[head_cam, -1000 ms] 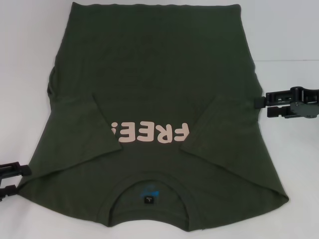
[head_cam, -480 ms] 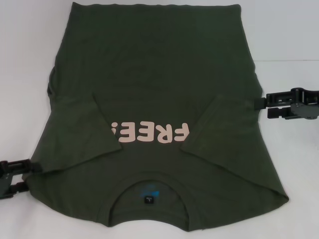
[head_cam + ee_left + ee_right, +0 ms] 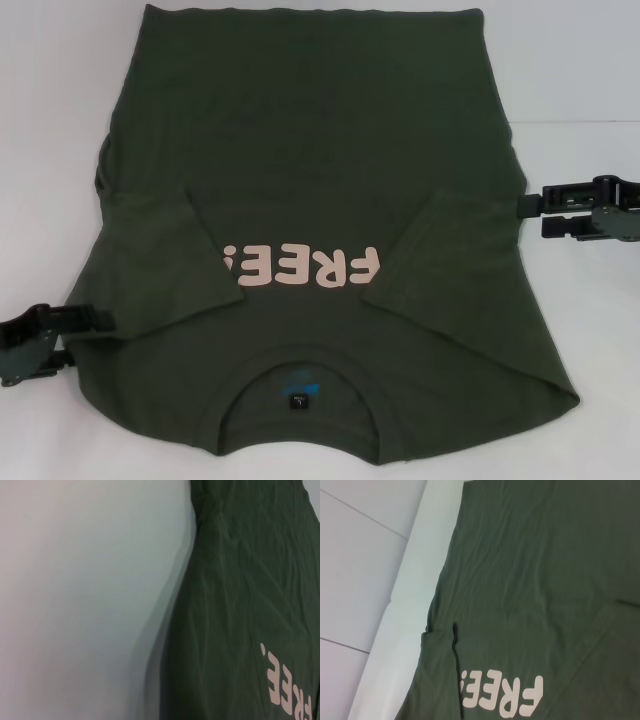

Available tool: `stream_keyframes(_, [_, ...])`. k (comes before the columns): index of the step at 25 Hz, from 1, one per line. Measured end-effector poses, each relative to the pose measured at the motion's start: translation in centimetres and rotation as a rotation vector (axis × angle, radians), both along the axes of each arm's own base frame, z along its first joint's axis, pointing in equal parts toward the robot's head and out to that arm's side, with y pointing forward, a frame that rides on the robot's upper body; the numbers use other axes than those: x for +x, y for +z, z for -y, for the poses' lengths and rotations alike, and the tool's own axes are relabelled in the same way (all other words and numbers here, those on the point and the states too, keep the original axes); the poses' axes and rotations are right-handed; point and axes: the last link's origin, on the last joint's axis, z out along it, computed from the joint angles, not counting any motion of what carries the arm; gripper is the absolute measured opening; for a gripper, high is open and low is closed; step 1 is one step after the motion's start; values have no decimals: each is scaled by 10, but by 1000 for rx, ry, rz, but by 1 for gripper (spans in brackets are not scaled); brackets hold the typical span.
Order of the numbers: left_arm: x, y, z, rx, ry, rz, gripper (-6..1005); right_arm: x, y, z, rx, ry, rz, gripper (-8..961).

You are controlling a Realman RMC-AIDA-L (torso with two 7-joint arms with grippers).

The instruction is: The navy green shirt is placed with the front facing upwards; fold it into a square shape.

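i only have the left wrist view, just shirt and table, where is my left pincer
Observer: In the head view the left pincer is at the edge of the shirt on the robot's left, near the shoulder.
Operator: open or shut
Observer: Open, and one finger seems to lie over the cloth edge.
Operator: and the right one
Observer: The right pincer is open at the opposite edge, about level with the sleeve folded inward there.
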Motion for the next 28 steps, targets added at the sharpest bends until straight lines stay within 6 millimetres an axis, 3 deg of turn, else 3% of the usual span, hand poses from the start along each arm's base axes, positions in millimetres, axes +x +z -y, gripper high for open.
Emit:
stream_keyframes(7, [4, 2, -3, -2, -43, -16, 714, 3, 2, 2, 2, 0, -3, 734])
stream_keyframes(18, [4, 4, -5, -4, -61, -35, 269, 11, 7, 13, -28, 8, 2, 735])
stream_keyframes(23, [8, 4, -5, -5, -104, -27, 81, 21, 9, 30, -103, 25, 29, 735])
stream_keyframes(28, [15, 10, -10, 14, -157, -11, 37, 40, 16, 46, -181, -13, 116, 734])
